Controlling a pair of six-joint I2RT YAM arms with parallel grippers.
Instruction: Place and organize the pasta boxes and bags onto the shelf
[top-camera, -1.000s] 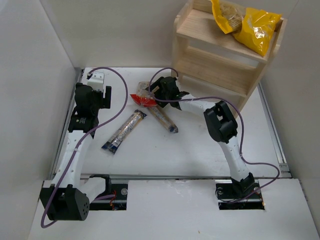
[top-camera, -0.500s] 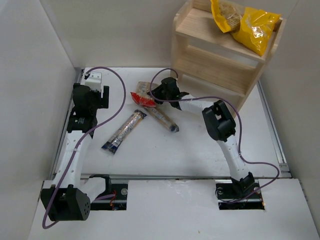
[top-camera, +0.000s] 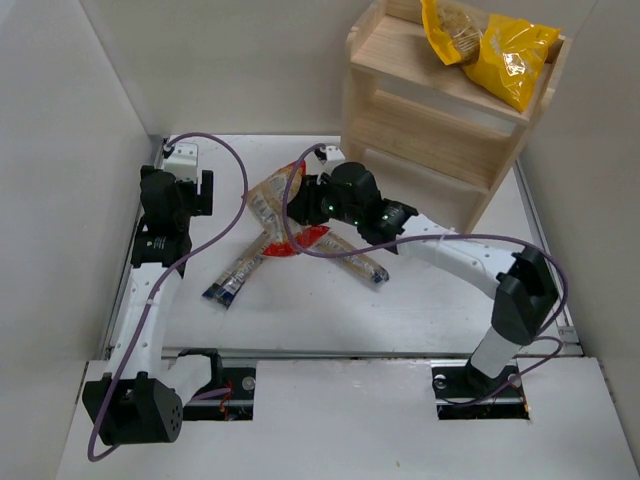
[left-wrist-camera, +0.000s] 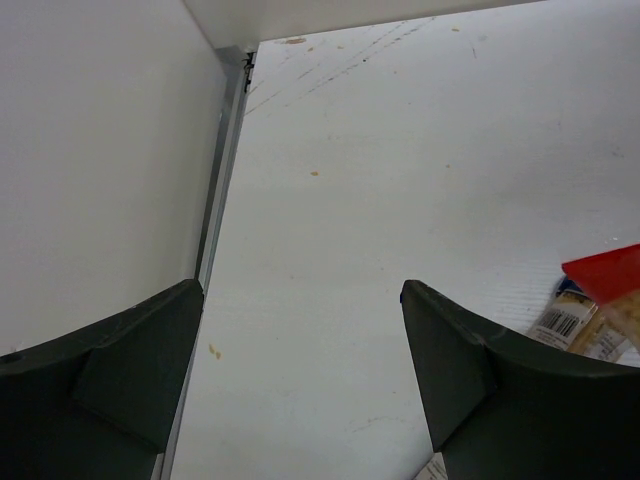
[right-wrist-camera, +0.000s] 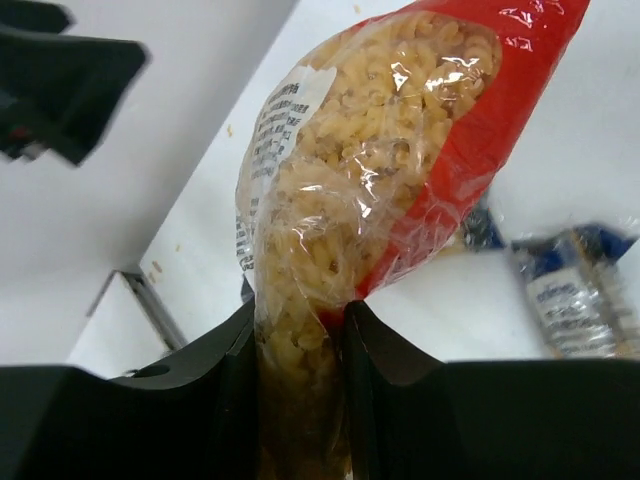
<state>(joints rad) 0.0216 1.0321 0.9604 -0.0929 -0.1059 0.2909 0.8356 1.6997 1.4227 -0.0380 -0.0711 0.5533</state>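
Currently the right hand (right-wrist-camera: 298, 330) is pinched shut on the red pasta bag (right-wrist-camera: 380, 170), held over the middle of the counter (top-camera: 400, 310), while the left hand (left-wrist-camera: 300, 390) hangs wide and empty by the left edge. Only the yellow bag (top-camera: 505, 55) lies on the shelf (top-camera: 420, 130), on its top tier. By my judgement three packs are left: this bag, plus a blue spaghetti pack (top-camera: 243, 270) and a second spaghetti pack (top-camera: 358, 262) on the counter.

Nothing here I can read. White label on the red bag (right-wrist-camera: 400, 150): print too small. Barcode on a spaghetti pack (left-wrist-camera: 573, 325): digits blurred, no brand legible.
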